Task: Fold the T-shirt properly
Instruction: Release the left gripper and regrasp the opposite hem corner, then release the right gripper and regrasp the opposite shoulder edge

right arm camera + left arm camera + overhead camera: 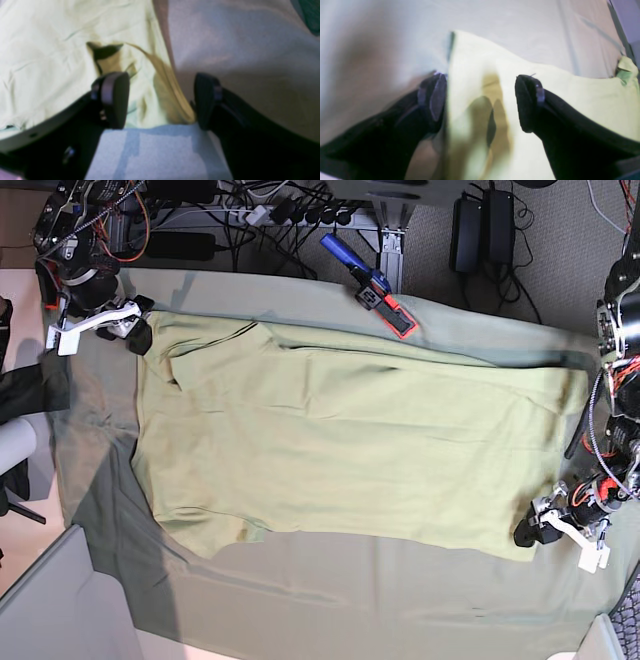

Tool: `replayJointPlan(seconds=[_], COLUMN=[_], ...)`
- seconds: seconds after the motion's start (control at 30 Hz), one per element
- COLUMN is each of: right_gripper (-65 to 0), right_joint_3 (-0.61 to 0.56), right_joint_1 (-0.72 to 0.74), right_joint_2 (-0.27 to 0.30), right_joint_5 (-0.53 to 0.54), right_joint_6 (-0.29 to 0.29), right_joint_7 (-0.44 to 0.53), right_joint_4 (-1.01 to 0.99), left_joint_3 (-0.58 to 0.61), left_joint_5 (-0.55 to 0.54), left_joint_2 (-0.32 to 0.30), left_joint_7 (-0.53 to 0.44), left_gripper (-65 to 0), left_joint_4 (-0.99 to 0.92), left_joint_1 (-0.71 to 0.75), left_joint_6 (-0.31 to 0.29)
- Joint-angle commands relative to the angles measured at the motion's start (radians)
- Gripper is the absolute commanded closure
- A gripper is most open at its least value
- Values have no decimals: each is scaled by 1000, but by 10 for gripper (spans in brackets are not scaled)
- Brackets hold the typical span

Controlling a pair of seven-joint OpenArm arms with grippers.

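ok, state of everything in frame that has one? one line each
T-shirt: lying flat on the table cloth, unfolded, sleeves partly tucked.
Left gripper: open, astride a shirt edge, not clamped.
Right gripper: open, hovering above a shirt corner.
Clamp: lying at the cloth's far edge, untouched.

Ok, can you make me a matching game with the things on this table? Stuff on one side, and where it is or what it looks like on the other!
Things:
1. T-shirt
2. table cloth
3. left claw
4. clamp

Clues:
A. blue and red, lying at the far edge of the table
B. pale yellow-green, spread out flat
C. open, at the shirt's corner on the right of the base view
D. dull grey-green, lying under everything

Pairs: 1-B, 2-D, 3-C, 4-A
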Motion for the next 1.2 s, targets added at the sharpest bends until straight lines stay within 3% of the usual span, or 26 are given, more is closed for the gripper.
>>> replayJointPlan(seconds=[0.0, 0.33, 0.47, 0.5, 0.63, 0.8, 1.17], right_gripper=[-405, -405, -405, -405, -405, -405, -405], right_joint_3=[8, 8, 8, 8, 8, 8, 10], right_joint_1=[3, 3, 3, 4, 17, 20, 25], right_joint_2=[17, 17, 17, 17, 17, 17, 20], right_joint_5=[13, 19, 20, 20, 19, 35, 33], right_joint_6=[16, 17, 16, 16, 17, 17, 17], right_joint_7=[19, 20, 24, 27, 26, 26, 47], right_joint_4=[20, 20, 20, 20, 20, 20, 21], left_joint_3=[0, 0, 0, 0, 0, 0, 0], left_joint_5=[-9, -7, -36, -56, -78, -79, -81], left_joint_2=[-3, 13, 13, 13, 13, 13, 13], left_joint_7=[-6, -14, 53, 70, 57, 52, 97], left_gripper=[-453, -438, -225, -195, -187, 0, 0], left_joint_4=[10, 21, 61, 67, 71, 71, 71], left_joint_1=[-32, -32, -31, -31, -31, -32, -31], left_joint_6=[-3, -5, -85, -85, -85, -85, -85])
